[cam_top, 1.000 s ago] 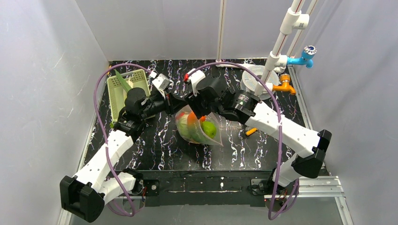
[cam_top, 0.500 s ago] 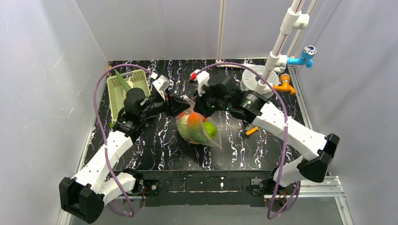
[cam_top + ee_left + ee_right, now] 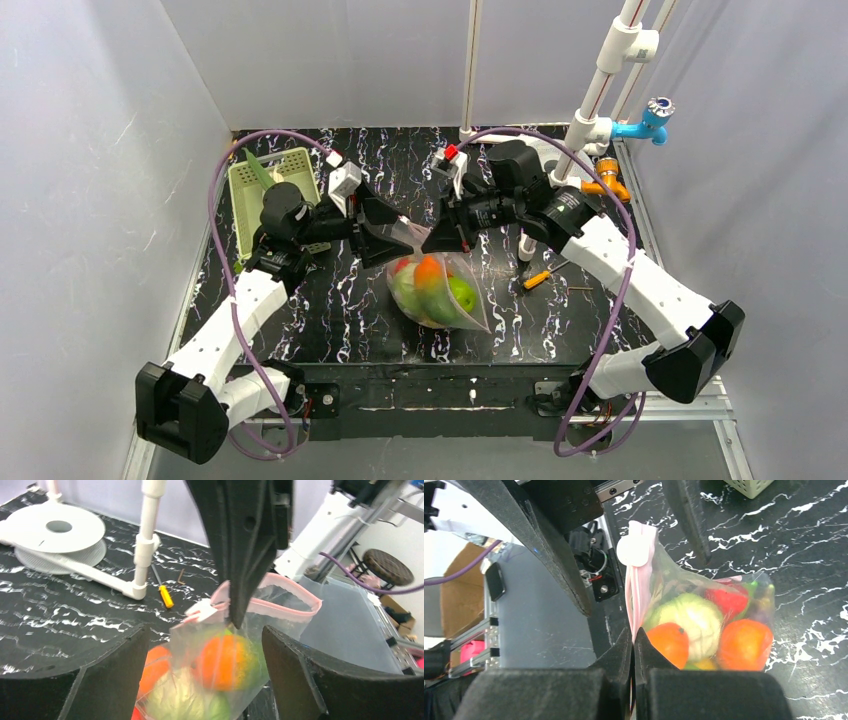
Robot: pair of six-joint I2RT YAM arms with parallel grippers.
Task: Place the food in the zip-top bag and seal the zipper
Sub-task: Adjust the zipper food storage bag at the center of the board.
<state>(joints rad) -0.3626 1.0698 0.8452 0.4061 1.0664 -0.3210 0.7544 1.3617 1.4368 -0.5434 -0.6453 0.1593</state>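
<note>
Compared with a second ago, the left gripper [image 3: 392, 238], black with two fingers, is now wide open and holds nothing. The black right gripper [image 3: 430, 242] is now pinched shut on the thin pinkish zipper strip [image 3: 635, 600] at the top of the clear floppy plastic zip-top bag [image 3: 468, 312]. The bag is also a little closer to the near edge of the black worktop with white streaks [image 3: 330, 310] than it was, and the right arm's wrist is further back and to the right. The bag is near the middle of the worktop, with its top edge pulled up between the two grippers and its fat part toward the near edge. The left fingers [image 3: 100, 675] stand spread apart on both sides of the bag. Inside the bag are the small toy fruits and vegetables [image 3: 696, 617]: orange round ones, a red one, a pale green one and a bright green one. A small white slider tab [image 3: 634, 551] sits on the strip, just past the right fingertips. On the other side of the pinch the pink strip bulges open in a loop, so the mouth is not shut there. A pale green slatted plastic basket [image 3: 298, 163] sits by the far left corner. A small screwdriver with an orange handle [image 3: 535, 281] lies to the right of the bag.
</note>
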